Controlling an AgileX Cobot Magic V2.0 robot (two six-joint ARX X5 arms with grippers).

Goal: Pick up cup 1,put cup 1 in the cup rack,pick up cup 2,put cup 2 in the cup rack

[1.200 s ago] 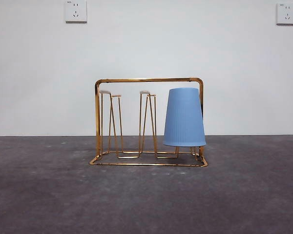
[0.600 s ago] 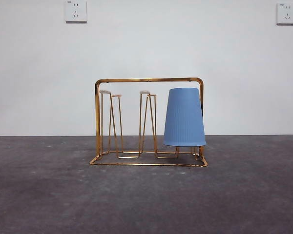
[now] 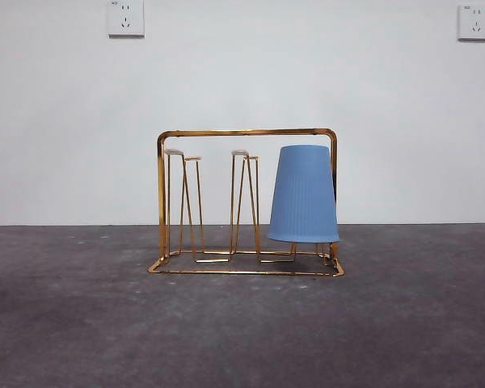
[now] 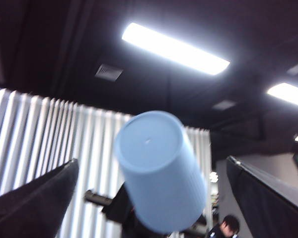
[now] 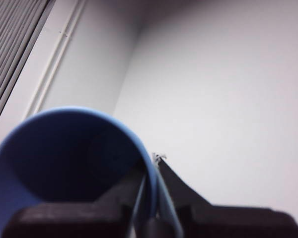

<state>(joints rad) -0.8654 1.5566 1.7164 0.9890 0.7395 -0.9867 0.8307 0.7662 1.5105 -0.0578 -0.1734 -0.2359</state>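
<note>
The gold wire cup rack (image 3: 246, 133) stands on the dark table. A light blue cup (image 3: 305, 194) sits upside down over the rack's right loops. Neither arm shows in the front view. My right gripper (image 5: 154, 166) is shut on the rim of a second blue cup (image 5: 64, 163), one jaw inside and one outside. In the left wrist view the same kind of blue cup (image 4: 159, 168) shows bottom-first against the ceiling, with a dark gripper behind it. My left gripper (image 4: 151, 159) is open, its jaws wide apart on either side of that cup and not touching it.
The rack's left (image 3: 182, 158) and middle (image 3: 244, 155) upright loops with pale tips are bare. Grey table surface (image 3: 81, 323) lies all around the rack. A white wall with two sockets (image 3: 125, 18) is behind.
</note>
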